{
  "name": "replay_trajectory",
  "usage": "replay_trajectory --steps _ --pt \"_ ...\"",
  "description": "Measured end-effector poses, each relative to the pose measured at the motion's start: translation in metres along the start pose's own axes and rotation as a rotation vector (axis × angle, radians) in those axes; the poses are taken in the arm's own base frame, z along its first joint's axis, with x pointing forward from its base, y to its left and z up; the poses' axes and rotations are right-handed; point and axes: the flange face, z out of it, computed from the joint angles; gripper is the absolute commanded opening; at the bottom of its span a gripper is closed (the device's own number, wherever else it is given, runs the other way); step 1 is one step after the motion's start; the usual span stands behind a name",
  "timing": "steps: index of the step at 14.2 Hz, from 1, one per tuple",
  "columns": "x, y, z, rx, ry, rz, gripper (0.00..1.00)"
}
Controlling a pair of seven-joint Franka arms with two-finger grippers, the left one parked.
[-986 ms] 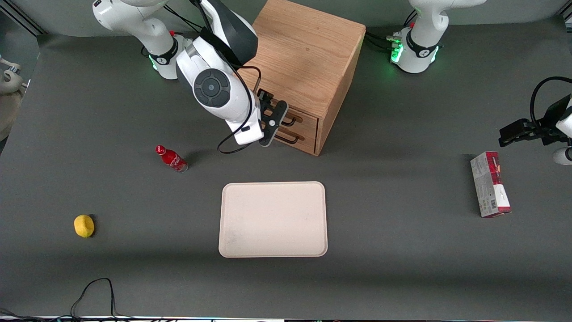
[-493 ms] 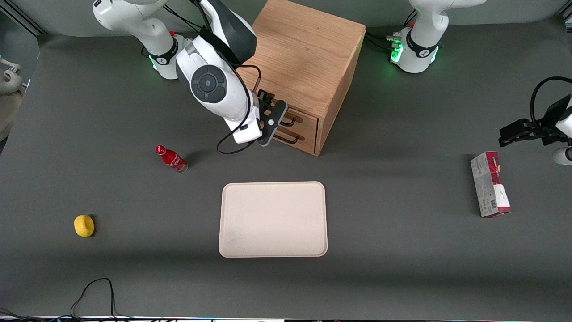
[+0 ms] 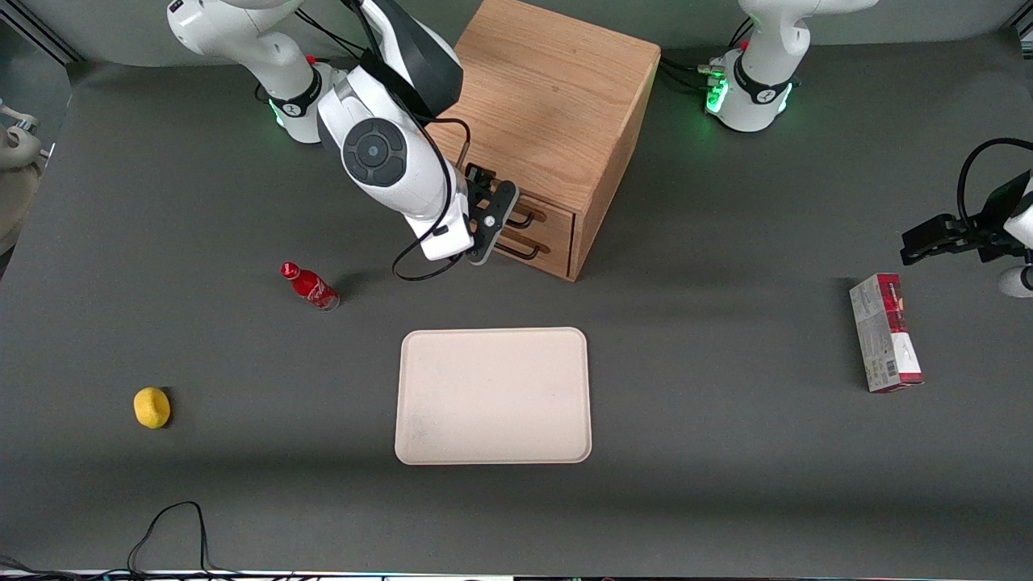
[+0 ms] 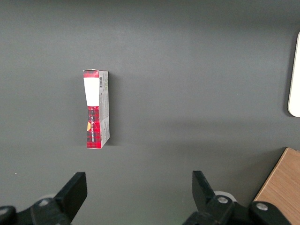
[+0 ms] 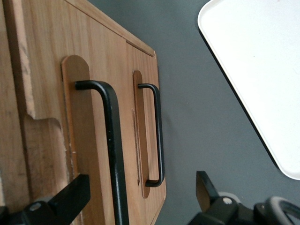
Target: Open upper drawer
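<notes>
The wooden cabinet stands farther from the front camera than the tray, its two drawer fronts facing the working arm's end of the table. The upper drawer sits flush with the cabinet, shut, with the lower drawer under it. My right gripper is open right in front of the upper drawer. That drawer's black bar handle runs between the two fingers, and neither finger touches it. The lower handle lies just past it, closer to the table.
A beige tray lies nearer the front camera than the cabinet. A red bottle and a yellow ball-like object lie toward the working arm's end. A red and white box lies toward the parked arm's end.
The right arm's elbow has barely moved. The gripper has stayed at the upper handle, still open, and the drawer has not moved.
</notes>
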Motion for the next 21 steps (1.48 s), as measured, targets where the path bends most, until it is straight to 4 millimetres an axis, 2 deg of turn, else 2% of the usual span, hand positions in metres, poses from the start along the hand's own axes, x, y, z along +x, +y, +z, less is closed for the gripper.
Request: replay_trajectory --steps 3,5,7,16,21 --pt "0.001 0.007 0.005 -0.011 0.017 -0.007 1.0" --pt "0.002 0.015 0.024 -0.011 0.011 -0.004 1.0" --pt "0.003 0.018 0.034 -0.01 0.005 -0.003 1.0" --pt "0.004 0.019 0.034 -0.012 0.009 -0.002 1.0" --pt "-0.006 0.044 0.023 -0.022 0.023 0.012 1.0"
